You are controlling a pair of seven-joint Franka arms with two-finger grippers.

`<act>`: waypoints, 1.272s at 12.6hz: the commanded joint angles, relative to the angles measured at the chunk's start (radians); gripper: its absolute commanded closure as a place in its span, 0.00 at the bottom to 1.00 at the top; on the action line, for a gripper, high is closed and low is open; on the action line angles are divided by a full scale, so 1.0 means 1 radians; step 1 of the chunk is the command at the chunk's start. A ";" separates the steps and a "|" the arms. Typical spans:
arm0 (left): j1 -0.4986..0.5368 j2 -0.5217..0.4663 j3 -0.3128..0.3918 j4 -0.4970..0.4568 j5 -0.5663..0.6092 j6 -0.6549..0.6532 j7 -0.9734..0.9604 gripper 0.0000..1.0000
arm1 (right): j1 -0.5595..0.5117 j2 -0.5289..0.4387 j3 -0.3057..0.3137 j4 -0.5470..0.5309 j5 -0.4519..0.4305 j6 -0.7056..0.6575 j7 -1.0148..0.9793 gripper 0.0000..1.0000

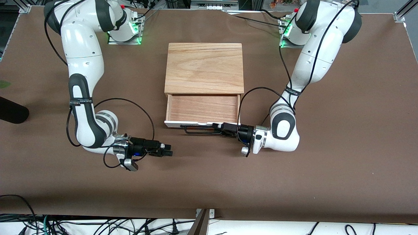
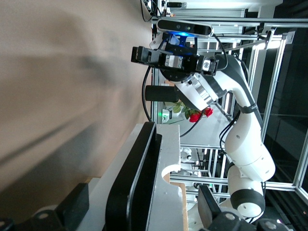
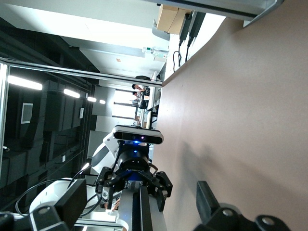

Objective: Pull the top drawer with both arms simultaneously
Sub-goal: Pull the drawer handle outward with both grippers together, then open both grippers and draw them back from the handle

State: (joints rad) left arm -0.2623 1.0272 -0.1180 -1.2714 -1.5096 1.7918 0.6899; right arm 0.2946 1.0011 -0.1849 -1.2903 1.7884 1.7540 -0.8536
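The top drawer point(image 1: 202, 108) stands pulled out of the wooden box point(image 1: 204, 67), showing its reddish-brown tray. Its white front panel point(image 1: 187, 124) faces the front camera and carries a thin black wire handle point(image 1: 198, 132). My left gripper point(image 1: 219, 128) is open at the handle's end toward the left arm's side. In the left wrist view the handle point(image 2: 137, 178) runs between its spread fingers point(image 2: 72, 202), untouched. My right gripper point(image 1: 168, 150) is open and holds nothing. It hovers well above bare table toward the right arm's end, off the drawer's corner. The right wrist view shows its fingers point(image 3: 208, 199) wide apart.
The brown table point(image 1: 294, 182) spreads around the box. A dark rounded object point(image 1: 11, 112) pokes in at the table's edge on the right arm's end. Cables point(image 1: 98, 225) lie below the table's front edge. Both arm bases stand beside the box's back.
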 commanded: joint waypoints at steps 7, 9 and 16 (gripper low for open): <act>0.003 -0.148 0.104 0.015 0.221 -0.069 -0.123 0.00 | 0.021 -0.041 -0.185 0.176 -0.315 -0.002 0.505 0.00; 0.032 -0.188 0.106 0.030 0.299 -0.104 -0.194 0.00 | 0.023 -0.056 -0.196 0.210 -0.429 -0.002 0.676 0.00; 0.090 -0.360 0.109 0.069 0.801 -0.210 -0.196 0.00 | 0.009 -0.221 -0.220 0.209 -0.990 -0.134 0.818 0.00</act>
State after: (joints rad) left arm -0.1774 0.7320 -0.0118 -1.1833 -0.8321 1.6295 0.5040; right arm 0.3094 0.8343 -0.3816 -1.0674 0.9047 1.6740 -0.0449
